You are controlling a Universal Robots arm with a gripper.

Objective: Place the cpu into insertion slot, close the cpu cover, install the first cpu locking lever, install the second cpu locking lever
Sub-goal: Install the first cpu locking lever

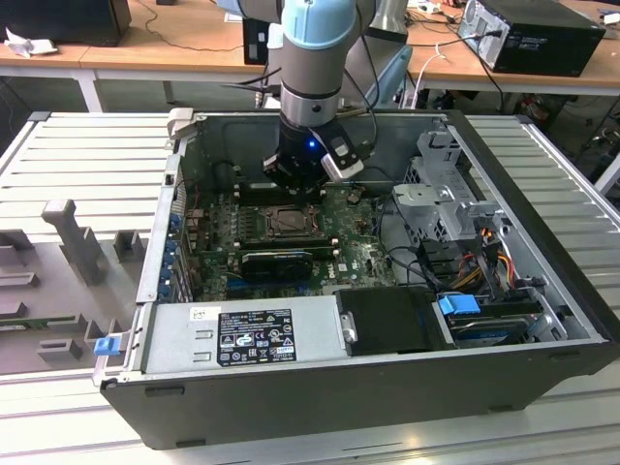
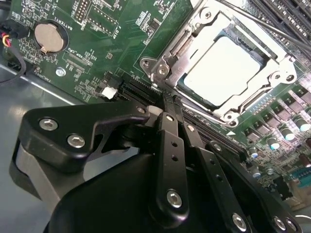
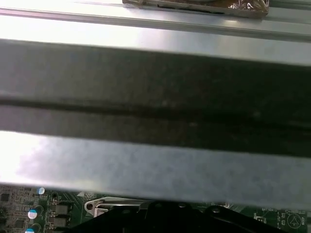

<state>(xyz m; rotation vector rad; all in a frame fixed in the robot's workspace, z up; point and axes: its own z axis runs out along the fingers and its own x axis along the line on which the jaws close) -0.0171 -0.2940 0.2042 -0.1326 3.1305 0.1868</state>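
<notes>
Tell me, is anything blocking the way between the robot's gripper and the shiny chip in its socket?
Nothing visible is. In the second wrist view the gripper sits just beside the socket corner, and the cpu already lies in the insertion slot with the cpu cover framing it. Black memory slots and the socket's metal lever lie beside the fingertips.

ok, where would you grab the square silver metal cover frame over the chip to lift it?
By its outer edge. The cover frame lies flat over the silver-grey chip, which fills its window, so probably only the rim is pinchable. Come in from above; black memory slots crowd both the near and far sides.
</notes>
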